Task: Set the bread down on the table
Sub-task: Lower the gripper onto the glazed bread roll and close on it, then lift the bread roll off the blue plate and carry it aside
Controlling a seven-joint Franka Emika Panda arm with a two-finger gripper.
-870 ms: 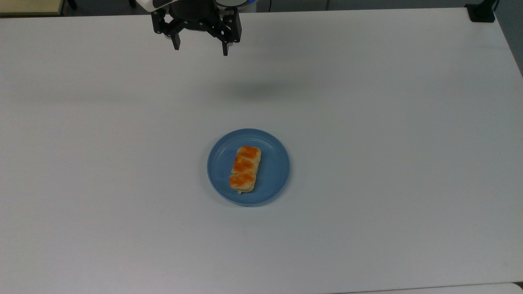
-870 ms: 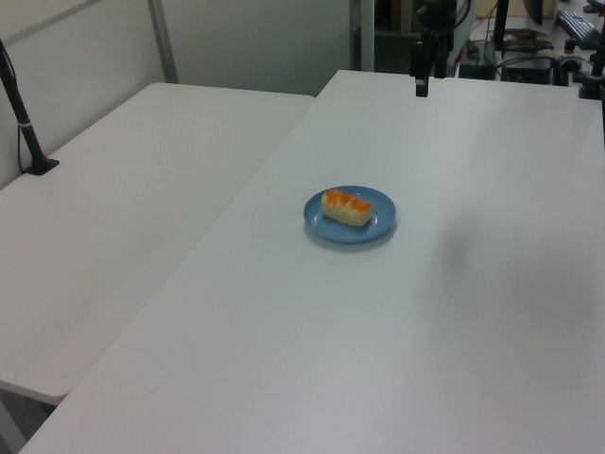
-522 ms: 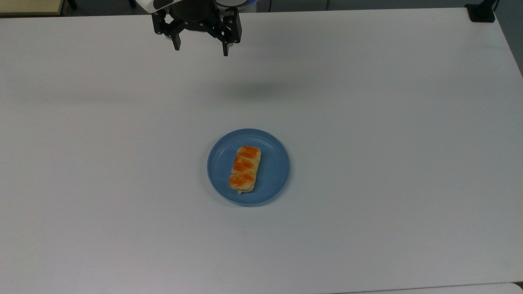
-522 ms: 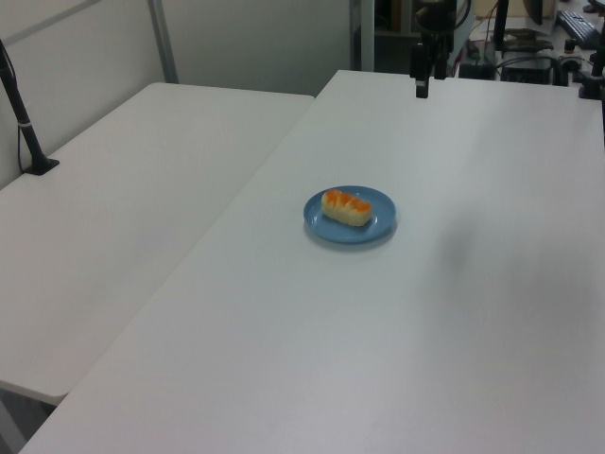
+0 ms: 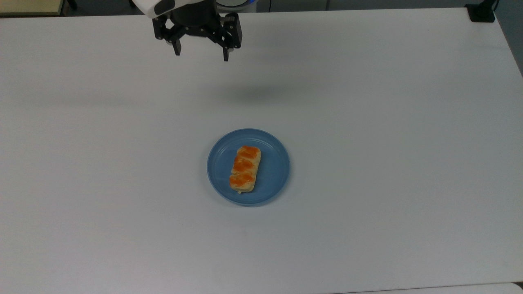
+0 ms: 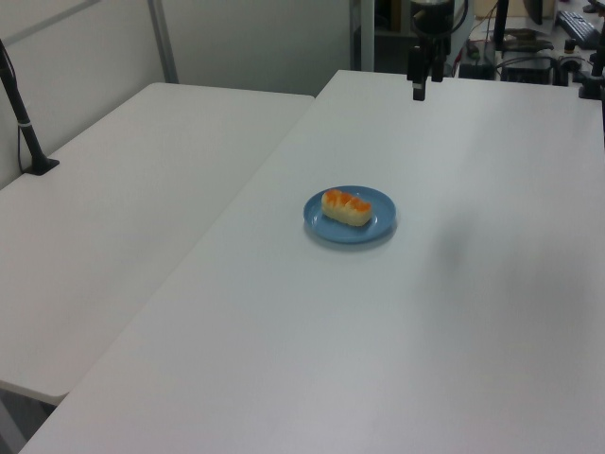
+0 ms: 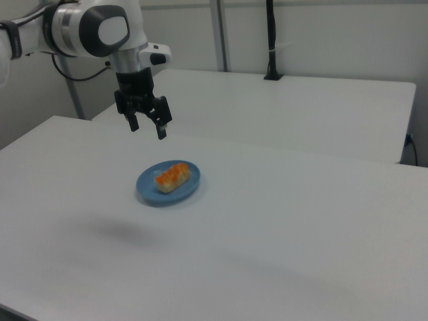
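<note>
smooth matt table [image 5: 367, 122], orange-glazed bread [image 5: 244, 168]

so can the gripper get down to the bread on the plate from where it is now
Probably yes. The gripper hangs open above the table, well away from the plate. The bread lies uncovered, with nothing standing between them or beside it.

Table [image 5: 367, 122] around plate [image 5: 278, 163] seemingly lies bare.

The top view's upper edge cuts off the arm [image 5: 163, 5] above the hand [image 5: 201, 55].
</note>
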